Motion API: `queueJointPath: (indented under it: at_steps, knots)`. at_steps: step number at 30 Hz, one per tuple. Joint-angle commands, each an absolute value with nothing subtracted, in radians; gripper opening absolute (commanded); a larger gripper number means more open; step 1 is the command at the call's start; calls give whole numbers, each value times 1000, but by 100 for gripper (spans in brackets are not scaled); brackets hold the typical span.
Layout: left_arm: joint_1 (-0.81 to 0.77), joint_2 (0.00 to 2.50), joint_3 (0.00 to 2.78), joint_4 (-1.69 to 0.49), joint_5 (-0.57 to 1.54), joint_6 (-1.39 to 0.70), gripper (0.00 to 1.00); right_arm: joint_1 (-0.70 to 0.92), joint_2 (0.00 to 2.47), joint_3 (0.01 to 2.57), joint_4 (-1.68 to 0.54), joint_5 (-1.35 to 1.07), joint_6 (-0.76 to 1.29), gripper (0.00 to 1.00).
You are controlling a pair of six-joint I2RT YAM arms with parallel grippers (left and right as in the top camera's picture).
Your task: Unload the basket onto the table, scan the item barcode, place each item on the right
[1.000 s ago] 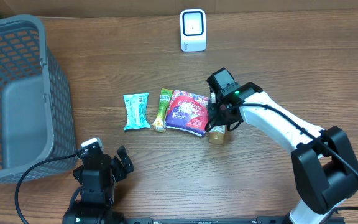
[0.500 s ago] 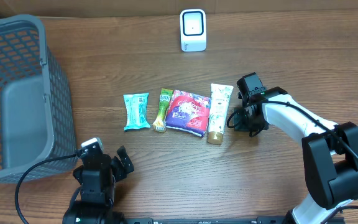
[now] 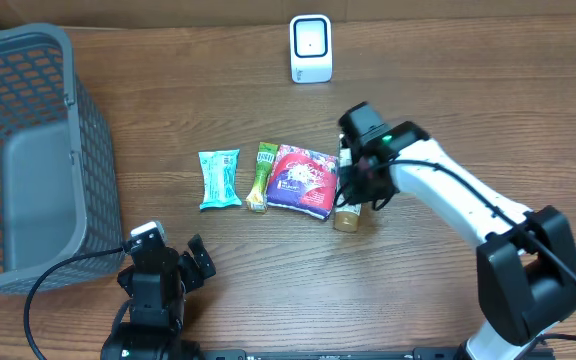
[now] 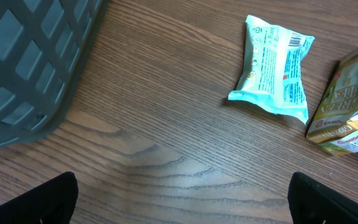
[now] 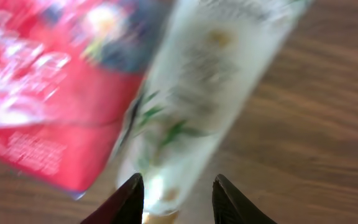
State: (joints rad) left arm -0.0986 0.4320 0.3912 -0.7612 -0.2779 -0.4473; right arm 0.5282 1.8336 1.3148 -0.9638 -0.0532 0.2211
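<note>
- The right end effector (image 5: 178, 190) hangs over the cream tube (image 5: 197, 93) with its fingers slightly parted and the tube's lower end between them; blur hides any contact.
- The tube lies on the surface (image 3: 448, 100) just beside a red pouch (image 3: 303, 180), well apart from the scanner (image 3: 310, 48).
- The left end effector (image 4: 182, 199) is spread wide.

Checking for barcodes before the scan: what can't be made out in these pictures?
- Tube: overhead, the right gripper covers all but its cap end; right wrist, blur smears its print.
- Red packet: right wrist, blurred and cut off by the left edge.
- Green sachet: left wrist, cut off by the right edge.
- Blue packet: overhead, print too small to read.
</note>
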Motion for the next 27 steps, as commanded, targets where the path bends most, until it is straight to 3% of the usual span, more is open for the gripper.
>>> queueJointPath:
  at_steps: [1, 12, 27]
  knots:
    - [-101, 423, 387, -755, -295, -468, 100, 550, 1820, 1296, -943, -51, 263, 37]
    - [-101, 423, 387, -755, -295, -468, 100, 561, 1847, 1172, -762, -17, 280, 50]
    - [-101, 423, 387, -755, -295, -468, 99, 561, 1875, 1156, -787, 181, 282, 49]
